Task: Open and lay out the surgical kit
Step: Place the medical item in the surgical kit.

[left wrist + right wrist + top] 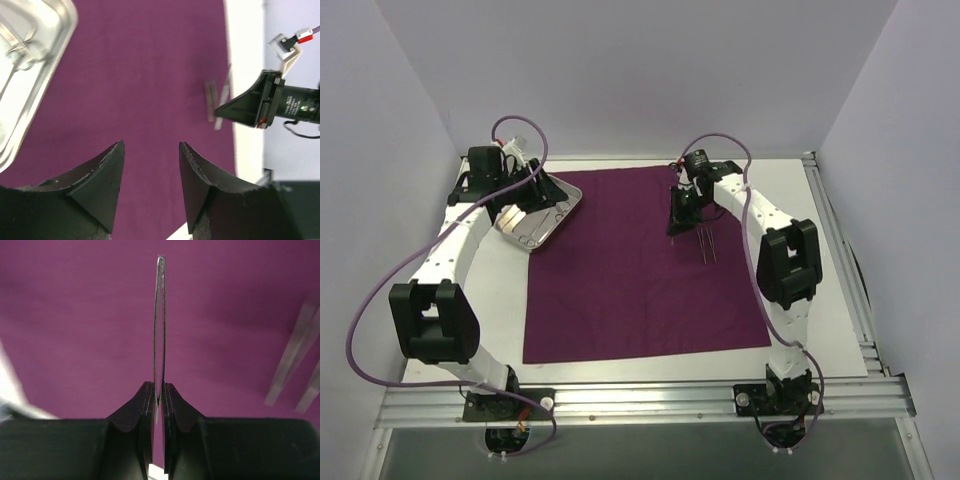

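The dark magenta-purple cloth [640, 275] lies spread flat on the table. The shiny steel tray [542, 218] sits on its far left corner, with silver instruments [17, 50] inside. My left gripper [532, 190] hovers by the tray; in the left wrist view it [151, 146] is open and empty above the cloth [140, 75], with the tray [42, 80] at upper left. My right gripper [679, 215] is shut on slim tweezers [159, 325], held upright over the cloth [75, 330]. Two more tweezers [708, 246] lie on the cloth just right of it, blurred in the right wrist view [295, 365].
White table surface [820, 250] borders the cloth on the right and left. White walls enclose the back and sides. A metal rail [650, 398] runs along the near edge by the arm bases. The right gripper body [272, 105] shows in the left wrist view.
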Available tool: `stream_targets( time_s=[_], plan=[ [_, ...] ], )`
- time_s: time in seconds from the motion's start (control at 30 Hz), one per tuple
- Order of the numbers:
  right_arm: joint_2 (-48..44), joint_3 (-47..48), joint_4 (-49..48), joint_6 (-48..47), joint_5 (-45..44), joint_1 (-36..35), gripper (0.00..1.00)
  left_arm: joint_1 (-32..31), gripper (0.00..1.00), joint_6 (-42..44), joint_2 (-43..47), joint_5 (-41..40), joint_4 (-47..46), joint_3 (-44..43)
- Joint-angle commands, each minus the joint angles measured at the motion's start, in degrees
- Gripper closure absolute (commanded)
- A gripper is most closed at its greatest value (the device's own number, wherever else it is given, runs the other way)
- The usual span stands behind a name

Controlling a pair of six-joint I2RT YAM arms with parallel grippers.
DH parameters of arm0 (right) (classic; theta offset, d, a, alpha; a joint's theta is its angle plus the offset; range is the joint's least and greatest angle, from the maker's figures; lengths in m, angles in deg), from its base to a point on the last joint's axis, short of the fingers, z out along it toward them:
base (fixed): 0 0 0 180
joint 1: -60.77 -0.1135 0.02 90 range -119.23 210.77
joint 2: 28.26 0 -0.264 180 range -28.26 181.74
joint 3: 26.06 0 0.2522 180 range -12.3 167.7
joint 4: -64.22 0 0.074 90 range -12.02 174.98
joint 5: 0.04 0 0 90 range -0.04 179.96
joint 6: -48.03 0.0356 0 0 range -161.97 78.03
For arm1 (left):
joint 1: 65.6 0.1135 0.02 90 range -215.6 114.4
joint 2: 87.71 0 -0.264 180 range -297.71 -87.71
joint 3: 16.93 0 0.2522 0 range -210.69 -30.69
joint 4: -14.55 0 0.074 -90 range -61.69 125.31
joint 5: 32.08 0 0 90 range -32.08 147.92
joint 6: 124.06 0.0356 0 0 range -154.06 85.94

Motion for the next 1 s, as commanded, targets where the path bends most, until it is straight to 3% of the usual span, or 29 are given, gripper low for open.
stream_targets(
  time_s=[0.0,0.4,0.97],
  plan=[
    [2.45,1.67,11.31,-2.43,-17.06,-0.48,1.0,0.09,0.44,8.35,0.23,-9.23,11.94,-3.22],
    [8.69,1.93,11.31,-4.1,-28.57,-0.92,1.0,0.09,0.44,7.74,-1.44,-8.36,12.37,-3.48],
    [10.54,-0.88,9.82,-4.8,-29.2,-1.62,1.0,0.09,0.44,8.62,-3.46,-9.85,15.54,-5.16]
  ],
)
